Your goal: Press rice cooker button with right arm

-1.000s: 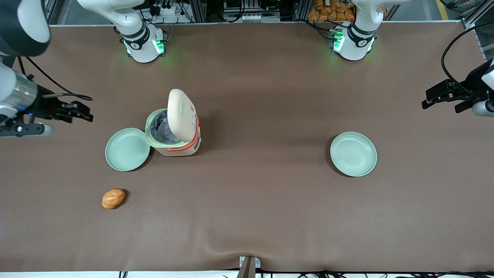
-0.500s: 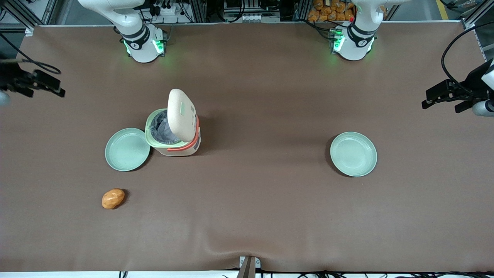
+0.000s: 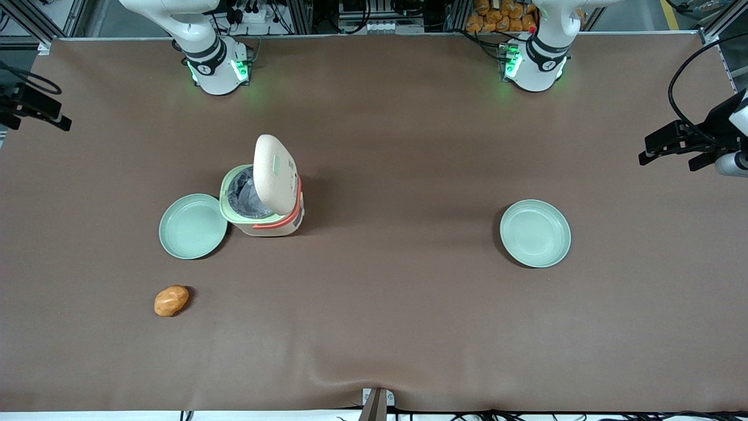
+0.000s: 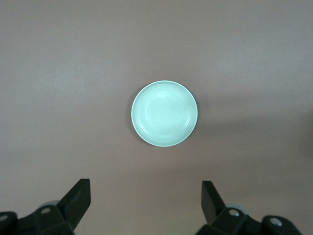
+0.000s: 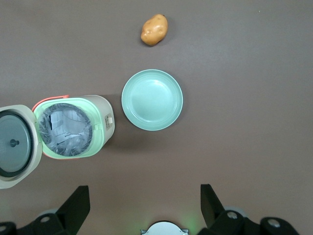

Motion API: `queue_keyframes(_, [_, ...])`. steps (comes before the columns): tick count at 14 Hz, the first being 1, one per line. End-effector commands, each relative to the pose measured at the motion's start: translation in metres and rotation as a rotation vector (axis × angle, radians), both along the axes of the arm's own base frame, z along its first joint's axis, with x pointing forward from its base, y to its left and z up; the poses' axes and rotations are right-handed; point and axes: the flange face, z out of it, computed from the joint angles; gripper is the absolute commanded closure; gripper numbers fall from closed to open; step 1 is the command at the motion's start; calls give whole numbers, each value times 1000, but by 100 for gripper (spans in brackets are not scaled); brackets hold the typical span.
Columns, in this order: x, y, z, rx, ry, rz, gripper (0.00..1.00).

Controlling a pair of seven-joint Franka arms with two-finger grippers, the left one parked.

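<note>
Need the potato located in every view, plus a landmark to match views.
Front view: potato lies on the table, nearer the camera than the plate that touches the rice cooker. The tool is raised at the working arm's end of the table, clear of everything.
Right wrist view: potato sits apart from the plate.
Left wrist view: not in it.
Shared landmark: the open-lidded rice cooker.

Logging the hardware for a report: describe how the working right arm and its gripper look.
The right arm is white and rounded, with a black band above its base, where green lights glow. The gripper is black, with two flat wedge-shaped fingers standing wide apart, small round silver fittings near their roots. A black cable loops above it at the working arm's end of the table, well away from the rice cooker.
</note>
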Motion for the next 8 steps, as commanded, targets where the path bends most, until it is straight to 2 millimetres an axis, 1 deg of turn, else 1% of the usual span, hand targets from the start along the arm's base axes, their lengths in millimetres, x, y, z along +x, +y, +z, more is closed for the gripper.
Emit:
queue_keyframes(1, [12,-3,-1,-18,30,-8,0])
queue_keyframes(3, [11,-2,0,-10,29,-11,0])
queue_keyframes(5, [11,5,0,-20,32,-12,0])
queue_keyframes(8, [10,6,1,-21,31,-14,0])
